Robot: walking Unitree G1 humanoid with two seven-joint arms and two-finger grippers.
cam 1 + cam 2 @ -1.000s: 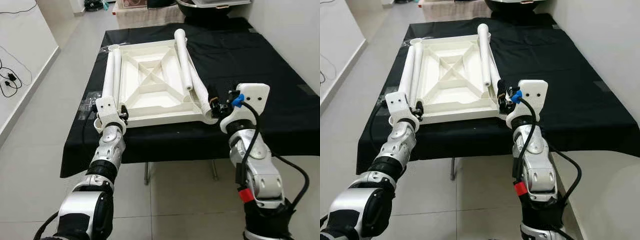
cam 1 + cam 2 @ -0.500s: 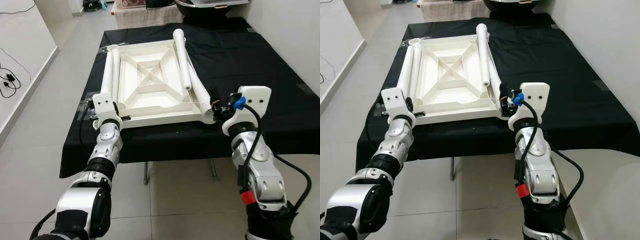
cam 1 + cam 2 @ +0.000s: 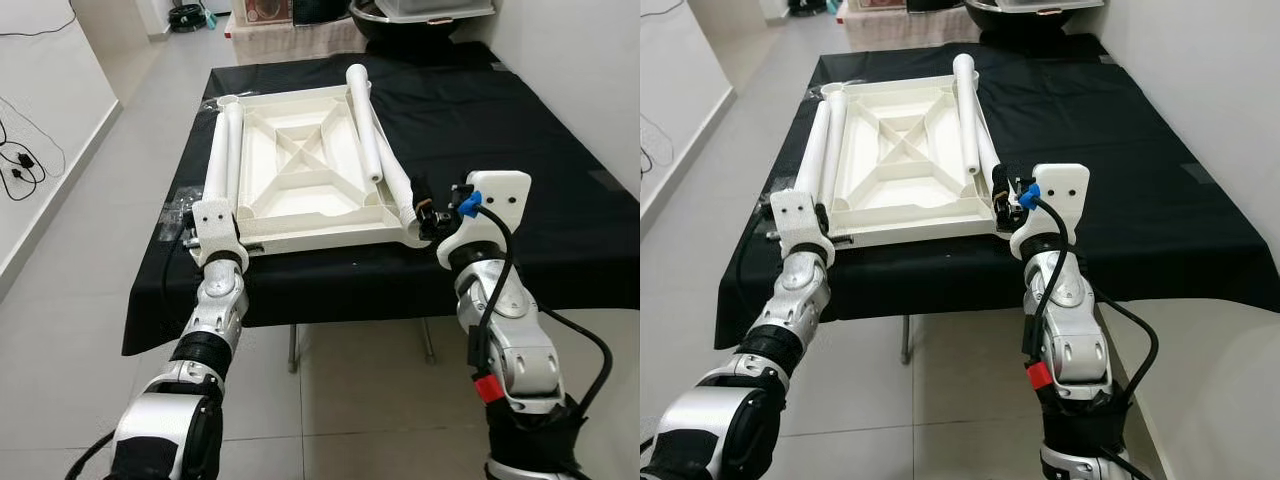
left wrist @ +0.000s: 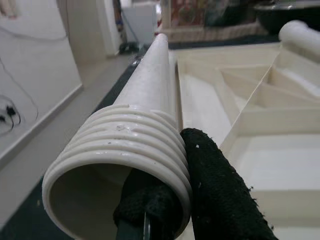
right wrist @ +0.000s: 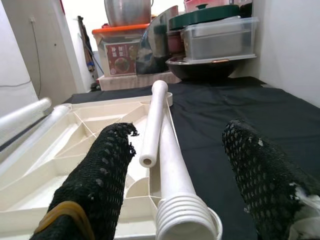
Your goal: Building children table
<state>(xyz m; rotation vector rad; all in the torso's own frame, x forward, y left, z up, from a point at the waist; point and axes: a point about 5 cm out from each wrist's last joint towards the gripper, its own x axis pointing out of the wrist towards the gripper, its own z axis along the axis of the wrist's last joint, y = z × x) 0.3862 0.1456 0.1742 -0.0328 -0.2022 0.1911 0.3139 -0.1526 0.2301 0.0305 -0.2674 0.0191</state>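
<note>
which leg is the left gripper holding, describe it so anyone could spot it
On the black-covered table lies an upturned white tabletop. Along its left edge lie two white tube legs side by side. The left gripper is shut on the threaded near end of one, one finger inside its open mouth.

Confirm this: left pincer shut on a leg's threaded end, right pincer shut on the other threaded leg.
Wrong on the right. The right wrist view shows the right pincer open, fingers apart on either side of its threaded leg. The left pincer does grip its leg.
</note>
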